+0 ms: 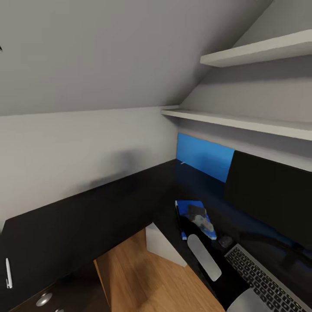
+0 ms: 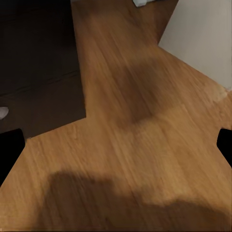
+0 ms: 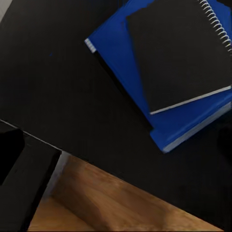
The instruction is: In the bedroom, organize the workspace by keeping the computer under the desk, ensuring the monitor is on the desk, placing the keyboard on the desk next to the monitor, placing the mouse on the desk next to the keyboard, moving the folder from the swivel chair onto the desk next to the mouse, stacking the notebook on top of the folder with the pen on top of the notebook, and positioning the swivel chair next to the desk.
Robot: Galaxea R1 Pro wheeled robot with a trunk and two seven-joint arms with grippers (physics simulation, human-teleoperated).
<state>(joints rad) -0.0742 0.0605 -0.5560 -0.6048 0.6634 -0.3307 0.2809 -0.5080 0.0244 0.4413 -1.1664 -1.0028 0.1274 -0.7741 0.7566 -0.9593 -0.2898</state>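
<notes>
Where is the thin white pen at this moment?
In the head view the thin white pen lies at the far left edge, on the left wing of the long black desk, far from the bright blue folder.

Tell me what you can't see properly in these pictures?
- Monitor: head view, cut off by the right edge.
- Keyboard: head view, cut off at the bottom corner.
- Pen: head view, tiny at the left edge.
- Notebook: right wrist view, cut off by the top edge; in the head view the right arm covers it.
</notes>
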